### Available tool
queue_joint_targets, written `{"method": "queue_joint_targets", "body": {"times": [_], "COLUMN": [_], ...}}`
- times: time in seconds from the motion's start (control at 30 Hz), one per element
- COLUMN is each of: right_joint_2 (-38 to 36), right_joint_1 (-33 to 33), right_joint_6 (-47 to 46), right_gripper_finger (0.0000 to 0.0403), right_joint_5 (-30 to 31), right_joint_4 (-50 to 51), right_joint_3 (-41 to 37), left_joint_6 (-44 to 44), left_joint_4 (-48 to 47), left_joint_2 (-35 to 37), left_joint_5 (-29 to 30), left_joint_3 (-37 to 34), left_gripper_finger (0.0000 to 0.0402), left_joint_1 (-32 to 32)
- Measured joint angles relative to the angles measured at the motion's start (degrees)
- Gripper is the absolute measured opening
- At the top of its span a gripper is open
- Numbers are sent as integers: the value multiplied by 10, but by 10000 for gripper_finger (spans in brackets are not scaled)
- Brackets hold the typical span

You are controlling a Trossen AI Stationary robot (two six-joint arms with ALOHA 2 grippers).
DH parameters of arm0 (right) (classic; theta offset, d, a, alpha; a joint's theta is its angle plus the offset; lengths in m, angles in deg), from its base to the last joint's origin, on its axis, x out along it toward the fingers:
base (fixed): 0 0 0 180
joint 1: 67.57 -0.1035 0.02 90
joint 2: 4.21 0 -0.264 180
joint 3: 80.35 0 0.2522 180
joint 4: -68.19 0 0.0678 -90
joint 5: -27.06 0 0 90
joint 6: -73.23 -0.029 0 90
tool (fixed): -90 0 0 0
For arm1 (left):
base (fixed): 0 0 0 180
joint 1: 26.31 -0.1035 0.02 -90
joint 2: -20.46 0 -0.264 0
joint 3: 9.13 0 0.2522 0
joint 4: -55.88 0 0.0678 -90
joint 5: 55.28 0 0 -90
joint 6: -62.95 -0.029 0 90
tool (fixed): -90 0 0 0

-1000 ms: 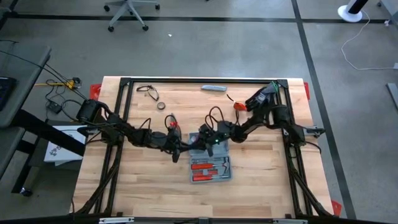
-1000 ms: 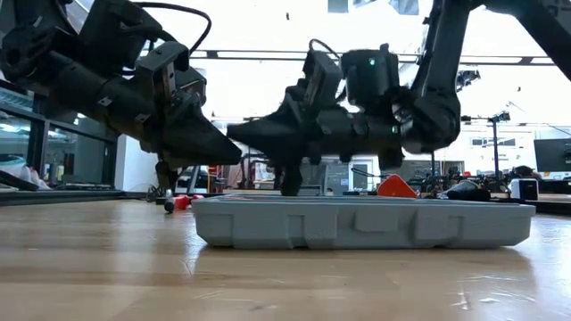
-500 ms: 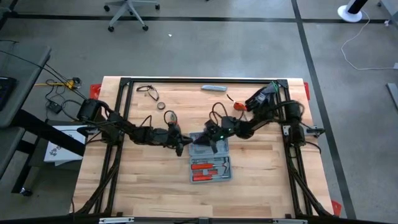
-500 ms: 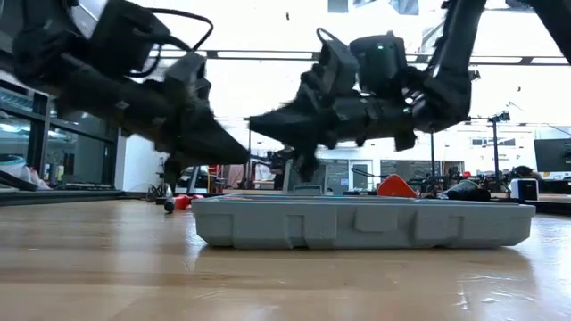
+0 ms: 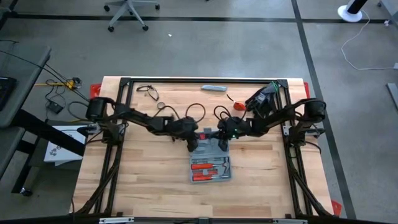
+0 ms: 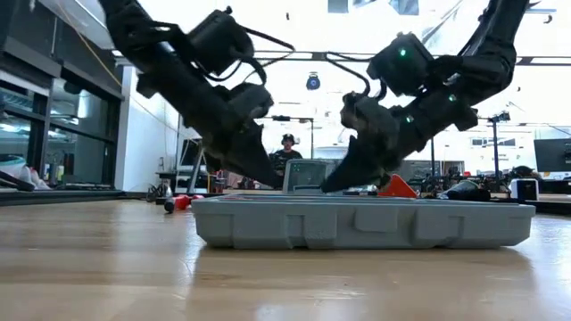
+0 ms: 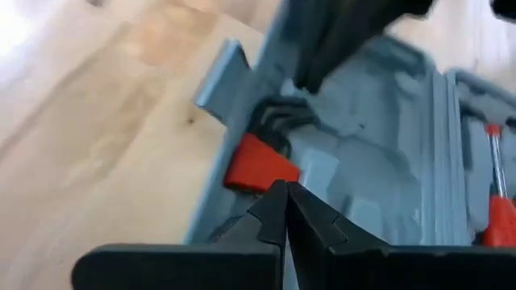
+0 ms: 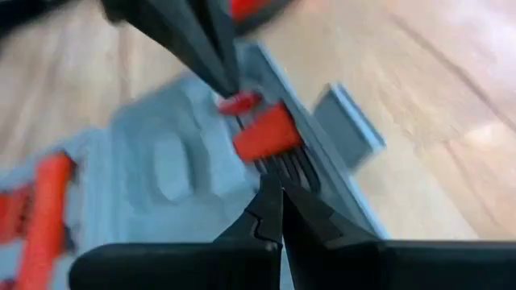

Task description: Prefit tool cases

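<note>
High view showed the blue-grey tool case [image 5: 210,160] lying open mid-table, red-handled tools [image 5: 209,170] in its slots, with the left gripper [image 5: 192,145] and right gripper [image 5: 216,137] both closed, empty, over its far half.

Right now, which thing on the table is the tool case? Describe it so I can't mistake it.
Look at the middle of the wooden table, just below where the left gripper and right gripper meet. The tool case lies open there: a blue-grey moulded tray, the only thing holding red-handled tools.
</note>
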Motion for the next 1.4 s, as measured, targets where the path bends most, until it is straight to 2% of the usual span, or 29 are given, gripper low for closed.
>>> {"method": "queue_joint_targets", "body": {"times": [0.1, 0.4, 1.03, 1.4], "right_joint_2": [0, -1, -2, -2], "right_joint_1": [0, 0, -5, -3], "right_joint_6": [6, 6, 15, 21], "right_gripper_finger": [0, 0, 0, 0], "right_joint_5": [9, 19, 39, 23], "right_joint_4": [15, 48, 36, 36], "right_joint_3": [0, 1, 0, 5], "left_joint_6": [-19, -42, -40, -40], "left_joint_4": [-28, -102, -76, -65], "left_joint_2": [-25, -73, -84, -85], "left_joint_5": [-18, -5, -23, -23], "left_joint_3": [25, 83, 87, 86], "left_gripper_finger": [1, 1, 1, 0], "left_joint_1": [-7, -22, -23, -22]}}
